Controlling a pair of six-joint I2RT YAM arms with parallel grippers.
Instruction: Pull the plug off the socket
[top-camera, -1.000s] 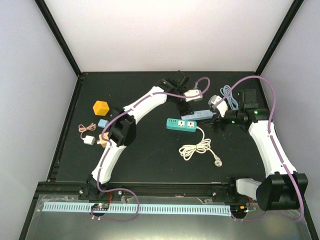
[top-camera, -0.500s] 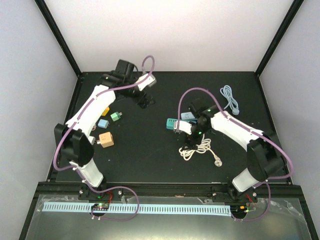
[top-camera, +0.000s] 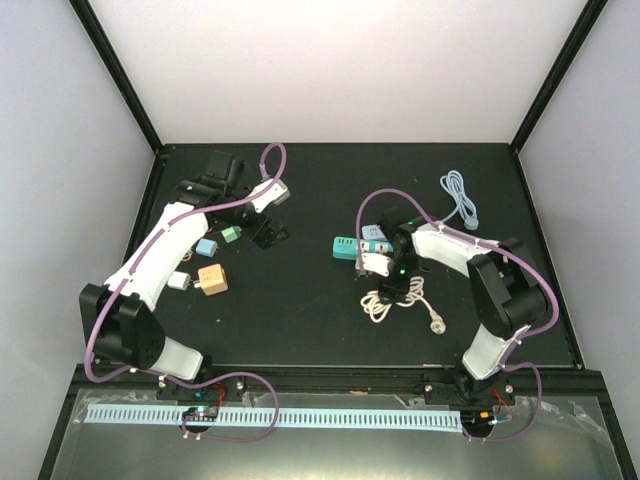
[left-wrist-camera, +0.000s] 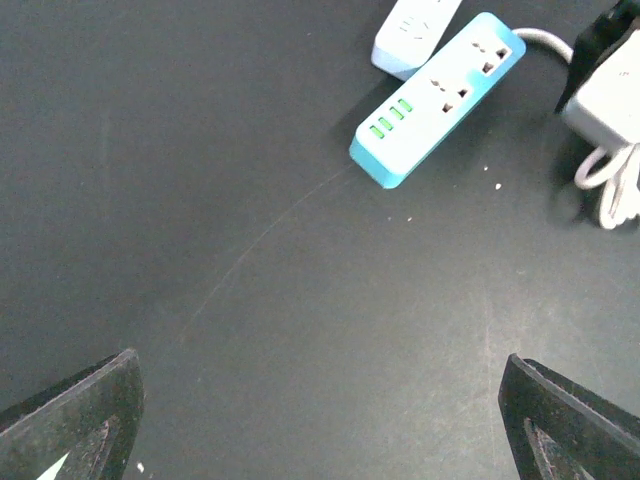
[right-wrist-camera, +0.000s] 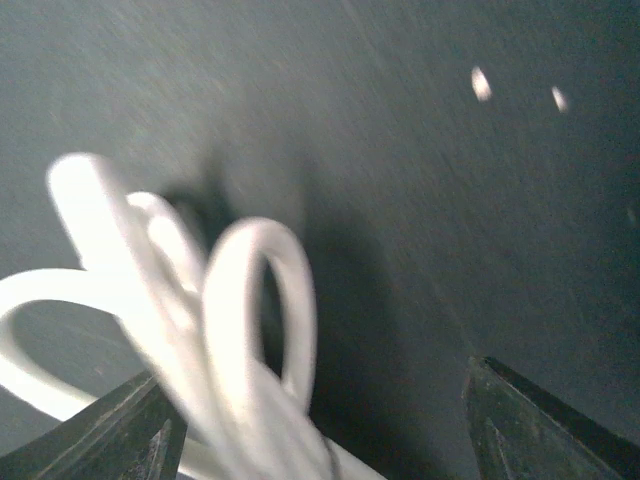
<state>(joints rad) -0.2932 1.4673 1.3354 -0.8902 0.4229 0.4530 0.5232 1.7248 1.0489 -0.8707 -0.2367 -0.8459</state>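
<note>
The teal socket strip (top-camera: 345, 246) lies mid-table, its right end hidden under my right arm. In the left wrist view the strip (left-wrist-camera: 435, 95) shows two sockets with nothing in them. Its white cord (top-camera: 385, 300) lies coiled below it and ends in a round plug (top-camera: 436, 323) loose on the mat. My right gripper (top-camera: 398, 288) is low over the coil. Blurred cord loops (right-wrist-camera: 220, 320) sit between its parted fingers (right-wrist-camera: 540, 420), so the right gripper (right-wrist-camera: 330, 430) is open. My left gripper (top-camera: 268, 234) hangs wide open left of the strip, and the left gripper (left-wrist-camera: 320, 420) holds nothing.
A second socket strip (top-camera: 372, 232) lies against the strip's far side. A grey-blue cable (top-camera: 458, 197) is coiled at the back right. A green cube (top-camera: 232, 234), a light-blue block (top-camera: 207, 246), a tan block (top-camera: 211, 279) and a small white plug (top-camera: 180, 282) sit at the left.
My right gripper has slid from the strip down onto the cord coil, and its fingers have narrowed. My left gripper has moved nearer and slightly left, still wide open.
</note>
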